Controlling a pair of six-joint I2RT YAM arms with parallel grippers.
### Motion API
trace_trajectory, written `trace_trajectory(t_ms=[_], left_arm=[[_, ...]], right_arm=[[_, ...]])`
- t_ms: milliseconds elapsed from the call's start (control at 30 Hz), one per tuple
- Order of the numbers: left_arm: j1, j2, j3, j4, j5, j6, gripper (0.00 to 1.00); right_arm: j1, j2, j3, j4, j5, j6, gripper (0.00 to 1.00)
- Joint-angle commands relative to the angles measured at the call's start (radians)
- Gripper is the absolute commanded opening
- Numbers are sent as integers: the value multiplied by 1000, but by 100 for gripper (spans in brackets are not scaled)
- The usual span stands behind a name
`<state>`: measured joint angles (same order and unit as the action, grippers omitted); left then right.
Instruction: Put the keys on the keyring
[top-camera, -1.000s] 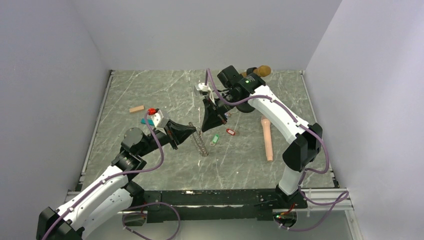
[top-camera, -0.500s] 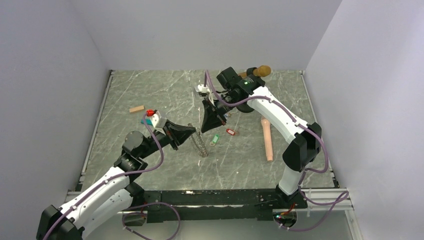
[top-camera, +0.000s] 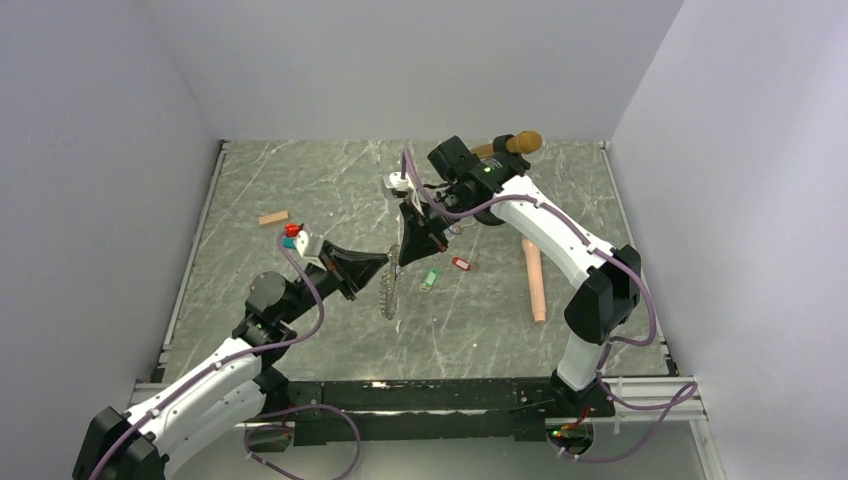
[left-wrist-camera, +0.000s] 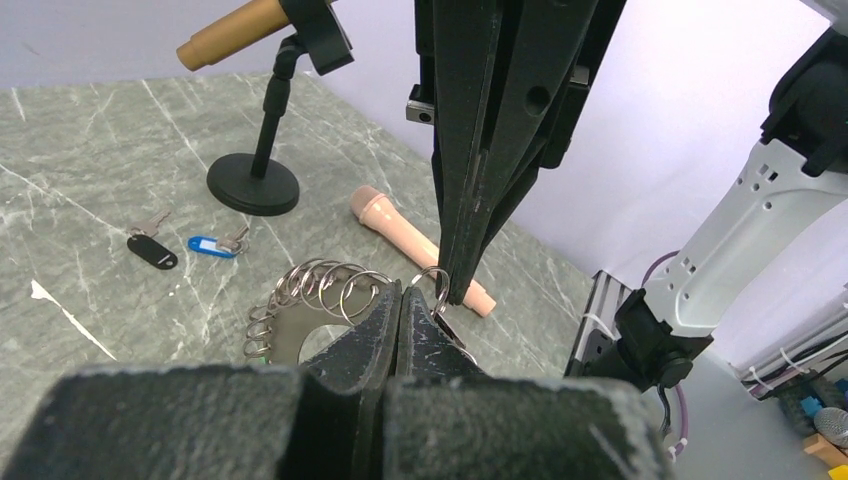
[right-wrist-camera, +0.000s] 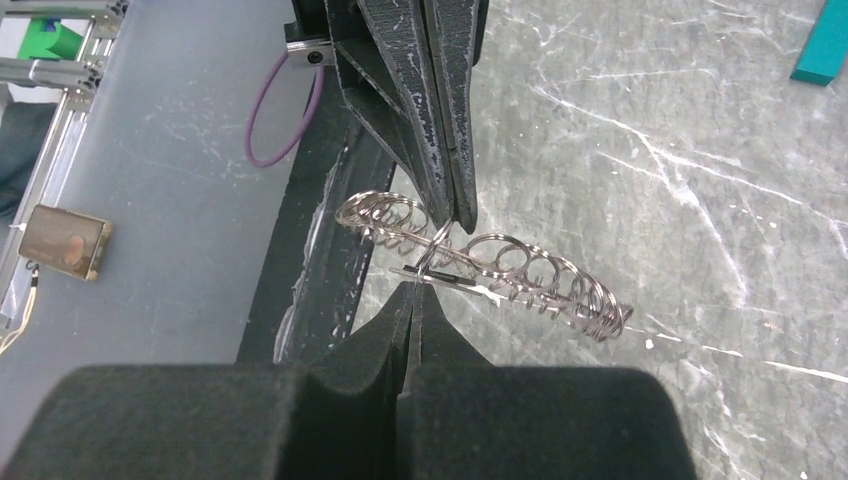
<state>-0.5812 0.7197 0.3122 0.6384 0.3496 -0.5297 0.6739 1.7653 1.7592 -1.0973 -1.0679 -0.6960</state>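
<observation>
The left gripper (left-wrist-camera: 400, 300), clamped on the looped grey-metal keyring (left-wrist-camera: 305, 290), has raised it to the right gripper (right-wrist-camera: 418, 292), now pinched shut at its rim: threading looks about to begin.

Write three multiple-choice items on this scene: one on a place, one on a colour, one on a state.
1. The blue-tagged key lies:
A) beside the black-tagged key, near the stand base
B) on the floor
C) atop the stand

2. The microphone lying flat is:
A) green
B) peach
C) black

3. The keyring is:
A) lying flat, untouched
B) hung on the stand
C) gripped by the left gripper, jaws shut

Answers:
1 A, the two tags sit side by side by the round base.
2 B, its whole body is peach.
3 C, the left wrist view shows the jaws closed on its rim.
</observation>
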Motion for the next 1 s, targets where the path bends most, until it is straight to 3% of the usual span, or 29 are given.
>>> trace_trajectory(t_ms=[0, 500, 567, 733, 967], left_arm=[[12, 1, 1, 176, -52, -60, 0], [13, -29, -26, 174, -116, -108, 0], [15, -23, -24, 182, -81, -92, 0], [52, -12, 16, 108, 171, 51, 0], [73, -34, 126, -202, 380, 291, 32]], right_arm=[[20, -40, -4, 1, 14, 19, 0], [48, -41, 0, 27, 87, 39, 0], [49, -42, -4, 27, 89, 38, 0], [50, -52, -6, 9, 82, 16, 0], [49, -53, -2, -1, 83, 5, 0]])
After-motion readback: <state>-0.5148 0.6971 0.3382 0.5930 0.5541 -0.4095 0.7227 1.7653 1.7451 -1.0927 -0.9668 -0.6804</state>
